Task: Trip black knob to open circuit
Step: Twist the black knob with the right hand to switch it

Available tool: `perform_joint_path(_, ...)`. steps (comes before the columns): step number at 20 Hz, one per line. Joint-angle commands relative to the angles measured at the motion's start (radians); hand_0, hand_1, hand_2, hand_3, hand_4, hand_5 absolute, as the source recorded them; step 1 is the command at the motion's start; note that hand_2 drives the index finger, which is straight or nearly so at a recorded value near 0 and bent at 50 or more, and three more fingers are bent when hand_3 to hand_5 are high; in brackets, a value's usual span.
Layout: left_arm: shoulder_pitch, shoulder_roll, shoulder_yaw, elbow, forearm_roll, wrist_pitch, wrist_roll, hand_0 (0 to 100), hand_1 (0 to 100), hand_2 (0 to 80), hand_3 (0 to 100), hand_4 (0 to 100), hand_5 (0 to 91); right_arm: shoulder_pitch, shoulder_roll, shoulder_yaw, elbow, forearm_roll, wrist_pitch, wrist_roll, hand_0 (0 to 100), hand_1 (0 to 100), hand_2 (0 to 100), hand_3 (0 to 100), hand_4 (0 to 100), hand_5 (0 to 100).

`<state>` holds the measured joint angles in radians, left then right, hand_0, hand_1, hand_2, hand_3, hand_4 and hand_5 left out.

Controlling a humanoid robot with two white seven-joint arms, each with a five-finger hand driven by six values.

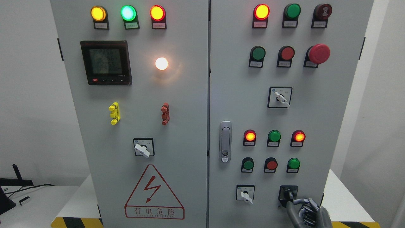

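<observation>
The right hand (pixel 305 211), fingers loosely curled and holding nothing, reaches just below the black knob (pixel 288 193), low right on the cabinet; next, grasp and turn it.

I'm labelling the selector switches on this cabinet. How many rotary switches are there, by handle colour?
White-handled switches: 3
Black knob: 1
Total: 4
</observation>
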<state>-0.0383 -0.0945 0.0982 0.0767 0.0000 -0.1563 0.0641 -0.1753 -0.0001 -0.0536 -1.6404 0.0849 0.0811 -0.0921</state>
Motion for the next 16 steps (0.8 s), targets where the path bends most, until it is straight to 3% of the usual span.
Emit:
perform_joint_path(1,0.000,-0.001,0.000,0.000,0.005,0.000,0.000,12,39,0.0,0,0,0.0,-0.001,0.032,0.017,0.008,-0.001,-0.001,0.002,40,63,53,95,100,100)
perform_joint_path(16,0.000,-0.001,0.000,0.000,0.005,0.000,0.000,12,39,0.0,0,0,0.0,-0.016,0.040,0.020,0.014,-0.001,-0.001,0.002,41,63,54,95,100,100)
